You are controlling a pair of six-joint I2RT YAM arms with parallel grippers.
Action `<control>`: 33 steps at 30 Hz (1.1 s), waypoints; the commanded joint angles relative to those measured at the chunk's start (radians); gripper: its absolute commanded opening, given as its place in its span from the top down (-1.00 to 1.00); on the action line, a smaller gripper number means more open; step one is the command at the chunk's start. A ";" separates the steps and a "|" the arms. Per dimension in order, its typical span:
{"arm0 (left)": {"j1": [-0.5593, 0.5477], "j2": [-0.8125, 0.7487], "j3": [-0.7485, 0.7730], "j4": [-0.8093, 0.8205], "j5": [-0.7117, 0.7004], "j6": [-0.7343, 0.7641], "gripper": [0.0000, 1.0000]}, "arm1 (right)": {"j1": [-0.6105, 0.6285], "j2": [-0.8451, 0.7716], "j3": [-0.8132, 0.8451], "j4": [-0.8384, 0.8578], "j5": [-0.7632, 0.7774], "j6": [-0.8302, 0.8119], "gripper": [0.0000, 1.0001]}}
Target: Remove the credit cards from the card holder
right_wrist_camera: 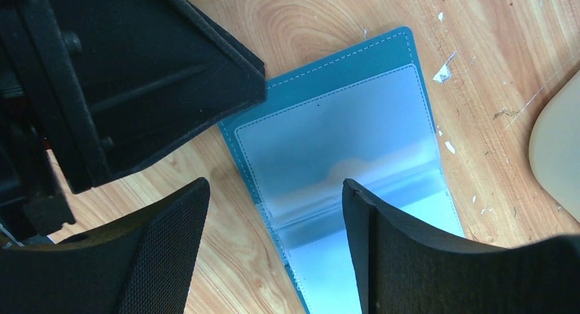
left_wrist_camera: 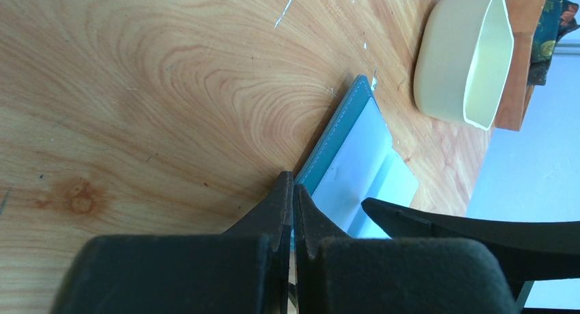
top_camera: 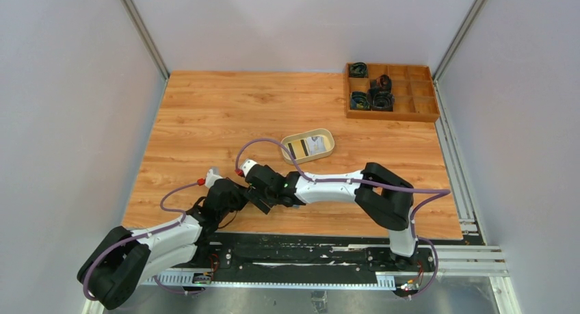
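Since the card holder lies open and seemingly empty on the table, its edge pinched by the left fingers beneath the spread right fingers, and credit cards sit in the tray, little seems left.

A robotics lab cell: plain grey panel walls and aluminium framing enclose a wood-grain bench carrying bolted robot arms.

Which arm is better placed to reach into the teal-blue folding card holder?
Probably right: its open fingers hover over the teal-blue folding card holder; the left fingers are shut on its corner.
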 commanded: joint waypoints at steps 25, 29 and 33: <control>-0.001 -0.110 -0.057 -0.284 -0.076 0.021 1.00 | -0.096 0.020 -0.061 0.071 -0.041 0.085 -0.31; -0.001 -0.121 -0.056 -0.299 -0.081 0.022 1.00 | -0.108 0.030 -0.070 0.083 -0.054 0.106 -0.11; -0.002 -0.131 -0.054 -0.308 -0.084 0.024 1.00 | -0.116 0.031 -0.081 0.091 -0.057 0.118 0.11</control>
